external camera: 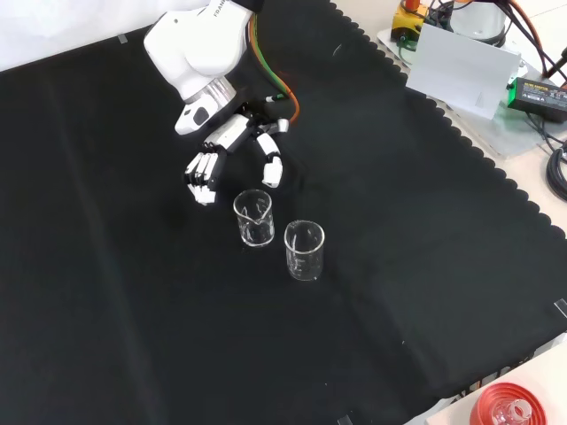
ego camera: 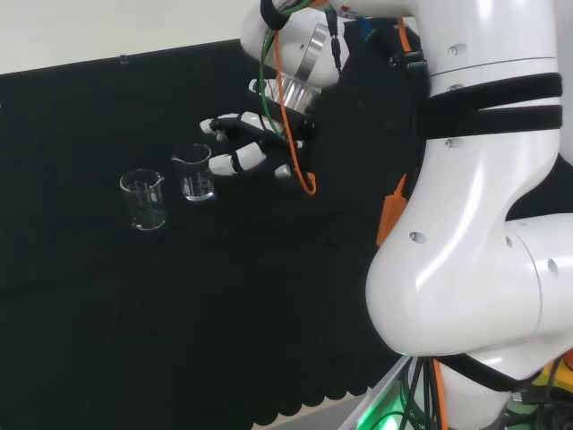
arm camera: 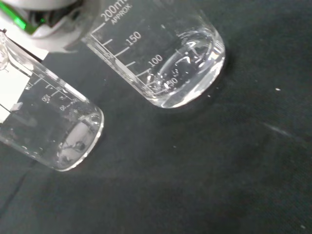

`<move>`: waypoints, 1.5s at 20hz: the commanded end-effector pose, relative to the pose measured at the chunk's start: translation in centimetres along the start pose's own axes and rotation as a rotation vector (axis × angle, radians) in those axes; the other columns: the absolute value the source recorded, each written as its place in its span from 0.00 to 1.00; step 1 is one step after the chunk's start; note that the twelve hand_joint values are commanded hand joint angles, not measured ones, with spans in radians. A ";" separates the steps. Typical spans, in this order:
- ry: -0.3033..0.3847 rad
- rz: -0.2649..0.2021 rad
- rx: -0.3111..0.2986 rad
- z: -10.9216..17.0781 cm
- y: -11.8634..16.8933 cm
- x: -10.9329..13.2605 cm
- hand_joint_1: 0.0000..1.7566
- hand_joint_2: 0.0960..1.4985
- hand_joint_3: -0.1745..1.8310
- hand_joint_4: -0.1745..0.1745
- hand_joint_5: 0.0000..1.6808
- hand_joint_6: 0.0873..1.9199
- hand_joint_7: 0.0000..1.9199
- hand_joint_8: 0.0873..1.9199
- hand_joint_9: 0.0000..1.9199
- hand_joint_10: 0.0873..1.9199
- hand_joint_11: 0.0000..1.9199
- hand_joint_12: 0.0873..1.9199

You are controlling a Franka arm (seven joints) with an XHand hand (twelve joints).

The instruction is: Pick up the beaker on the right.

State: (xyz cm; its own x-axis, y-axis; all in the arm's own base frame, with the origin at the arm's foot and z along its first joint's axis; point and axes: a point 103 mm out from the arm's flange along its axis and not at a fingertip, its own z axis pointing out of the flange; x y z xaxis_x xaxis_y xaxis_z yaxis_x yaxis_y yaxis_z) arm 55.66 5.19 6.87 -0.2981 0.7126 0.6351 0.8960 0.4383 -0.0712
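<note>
Hand (ego camera: 255, 143), fingers relaxed and holding nothing, hovers beside the nearer beaker (ego camera: 193, 172); it should straddle this glass squarely before curling, clear of the other beaker (ego camera: 143, 199).

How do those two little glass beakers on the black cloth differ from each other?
In the head view the right beaker stands next to the robot hand, while the left beaker stands farther from it. In the front view the beaker by the robot hand looks slightly smaller than the other one. Both are clear glass, upright, with printed scale marks, and neither is held; the one by the hand holds a little clear liquid, the other looks empty.
</note>
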 end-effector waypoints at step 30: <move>0.130 -0.043 -0.013 4.3 1.5 2.0 0.41 0.29 0.38 0.27 0.20 0.00 0.12 0.32 0.20 0.32 0.00 0.66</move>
State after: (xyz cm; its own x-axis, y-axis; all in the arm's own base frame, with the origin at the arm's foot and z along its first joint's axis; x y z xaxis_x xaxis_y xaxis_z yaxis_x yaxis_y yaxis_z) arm 54.88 8.85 4.92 -0.2878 0.6181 0.7315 0.8899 0.4548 -0.0342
